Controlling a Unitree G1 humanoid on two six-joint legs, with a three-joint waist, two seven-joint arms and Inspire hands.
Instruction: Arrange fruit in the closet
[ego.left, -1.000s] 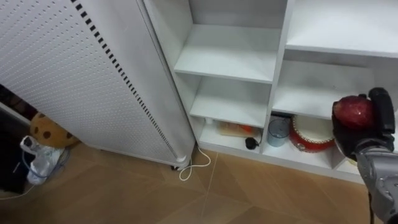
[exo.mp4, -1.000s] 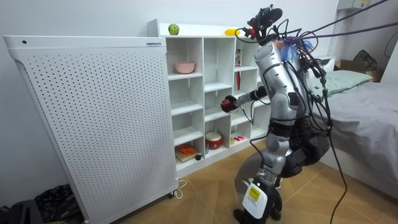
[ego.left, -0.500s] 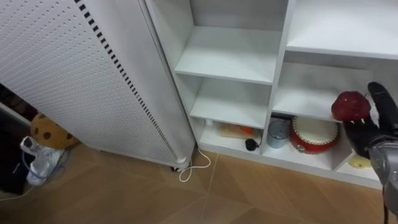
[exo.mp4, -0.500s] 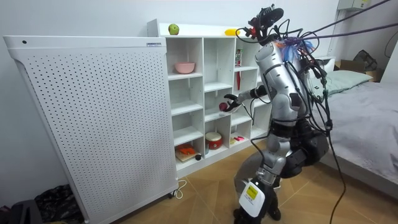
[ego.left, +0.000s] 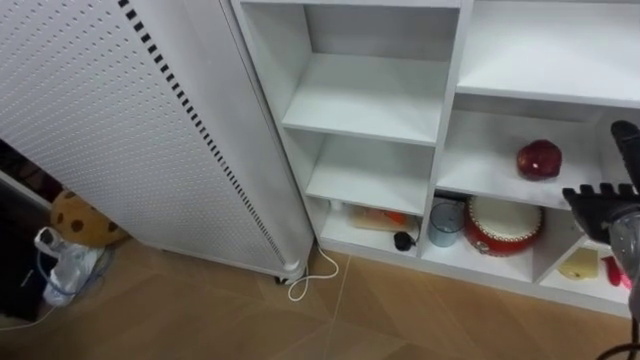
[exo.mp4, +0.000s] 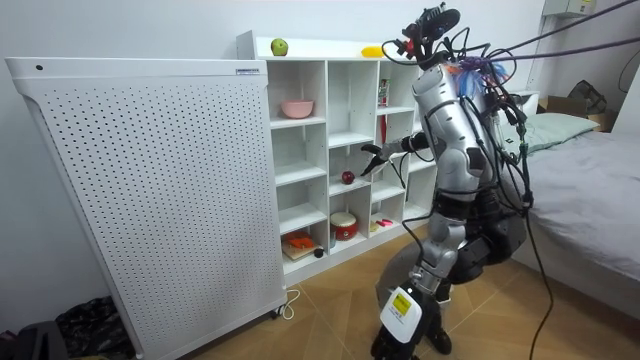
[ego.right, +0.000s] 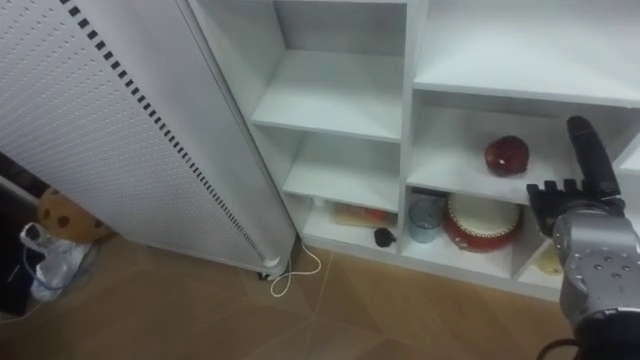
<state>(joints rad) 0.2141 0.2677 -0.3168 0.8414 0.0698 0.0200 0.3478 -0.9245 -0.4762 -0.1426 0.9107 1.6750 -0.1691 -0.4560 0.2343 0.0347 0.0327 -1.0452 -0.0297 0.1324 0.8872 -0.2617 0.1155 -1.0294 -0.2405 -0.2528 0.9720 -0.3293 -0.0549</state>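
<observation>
A dark red fruit rests by itself on the middle shelf of the white closet, in the second column; the room view shows the fruit there too. My right hand hangs just right of it, apart from it, with straight fingers, open and empty. In the room view I stand before the closet with that right hand held out toward the shelf.
Below the fruit's shelf stand a red round drum and a glass cup. A green apple and a yellow fruit lie on the closet's top, with a pink bowl below. A white perforated panel stands left.
My right hand has opened and let go of the red fruit, which now lies on the shelf. The hand has drawn back to the right.
</observation>
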